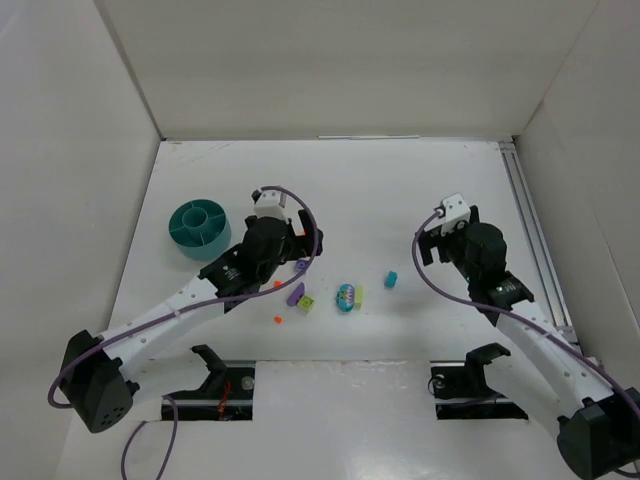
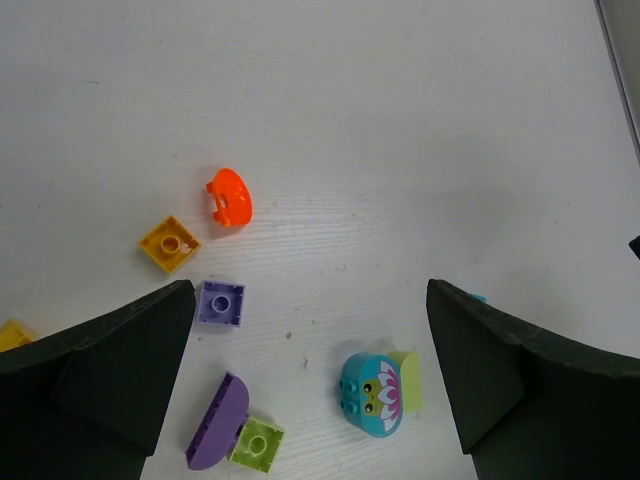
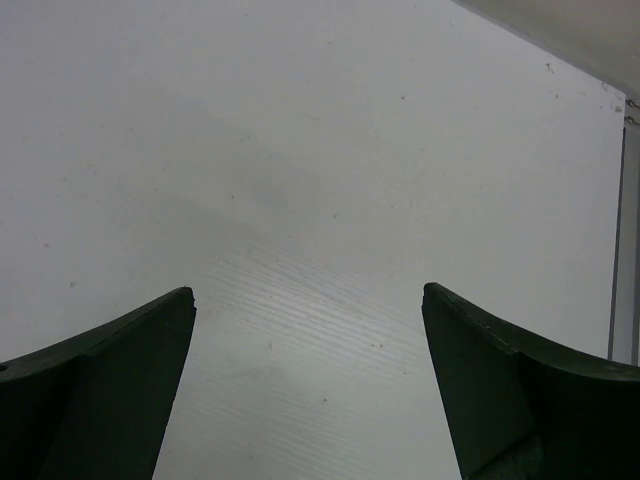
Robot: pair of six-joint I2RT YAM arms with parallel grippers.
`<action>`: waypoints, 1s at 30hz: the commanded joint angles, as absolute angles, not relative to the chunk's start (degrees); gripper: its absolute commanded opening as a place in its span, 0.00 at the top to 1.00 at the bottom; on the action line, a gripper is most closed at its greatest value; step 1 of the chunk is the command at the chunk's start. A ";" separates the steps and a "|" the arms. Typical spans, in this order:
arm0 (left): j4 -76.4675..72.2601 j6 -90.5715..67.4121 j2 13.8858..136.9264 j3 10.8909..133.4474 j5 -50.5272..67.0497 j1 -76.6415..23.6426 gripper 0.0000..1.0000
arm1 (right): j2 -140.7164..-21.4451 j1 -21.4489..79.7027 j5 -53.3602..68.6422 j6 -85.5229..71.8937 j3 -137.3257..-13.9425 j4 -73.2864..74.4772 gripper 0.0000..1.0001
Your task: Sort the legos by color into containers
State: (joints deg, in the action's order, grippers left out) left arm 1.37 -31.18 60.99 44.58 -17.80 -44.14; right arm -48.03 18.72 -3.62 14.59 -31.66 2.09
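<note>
I've got the legos [image 1: 345, 297], tiny glossy studded bits in orange, purple, lime and cyan, loose on the matte white table [image 1: 400, 190] right of the teal round wedge-split tub [image 1: 200, 228], well apart from it, open room around, left gripper [image 2: 310, 290] and right gripper [image 3: 308, 295] both spread wide, empty.

In the left wrist view a yellow brick [image 2: 12, 333] is cut off by the left edge, and a cyan bit [image 2: 475, 297] shows only a corner past a dark finger [image 2: 520, 390] — shape unclear. From above, the compartments of the teal tub [image 1: 195, 248] are plain to see.
</note>
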 commanded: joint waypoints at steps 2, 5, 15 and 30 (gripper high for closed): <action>3.51 -33.22 58.89 43.59 -21.71 -44.03 0.00 | -44.66 18.37 -1.24 13.62 -31.11 -2.72 0.01; 5.53 -33.22 60.90 44.20 -22.41 -43.16 0.00 | -42.99 18.37 0.87 13.62 -30.50 -3.33 0.01; 10.90 -39.11 74.95 50.61 -20.83 -37.79 0.04 | -44.73 18.37 -2.01 12.92 -29.18 -2.73 0.03; 16.61 -49.66 89.99 58.45 -18.90 -33.40 0.20 | -47.02 18.37 -6.94 12.92 -29.18 -0.97 0.04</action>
